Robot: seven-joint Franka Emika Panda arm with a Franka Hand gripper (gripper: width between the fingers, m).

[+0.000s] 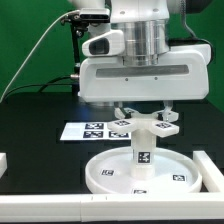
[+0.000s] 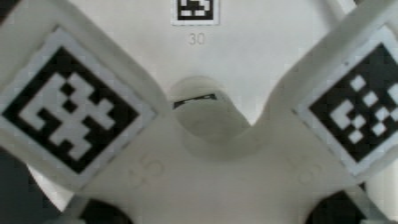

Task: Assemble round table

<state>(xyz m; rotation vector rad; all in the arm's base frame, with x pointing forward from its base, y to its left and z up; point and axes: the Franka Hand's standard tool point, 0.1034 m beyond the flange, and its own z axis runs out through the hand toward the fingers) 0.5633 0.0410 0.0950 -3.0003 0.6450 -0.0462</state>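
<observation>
The large rimmed round disc (image 1: 100,178) lies on the black table near the front. The short thick cylinder leg (image 1: 141,152) stands upright in its middle. The small cross-shaped foot (image 1: 142,124) sits on top of the leg. My gripper (image 1: 146,114) comes straight down over it, its fingers on either side of the foot and shut on it. In the wrist view the foot (image 2: 196,165) fills the picture, with tagged arms and the leg showing below between them. In the exterior view the gripper (image 2: 217,212) is in plain sight above the foot; only its fingertips (image 2: 93,212) are partly hidden.
The marker board (image 1: 92,130) lies flat behind the disc toward the exterior view's left. A white rail (image 1: 60,208) runs along the table's front edge. A white bracket (image 1: 208,170) stands at the disc's right, and a white block (image 1: 3,160) at the far left.
</observation>
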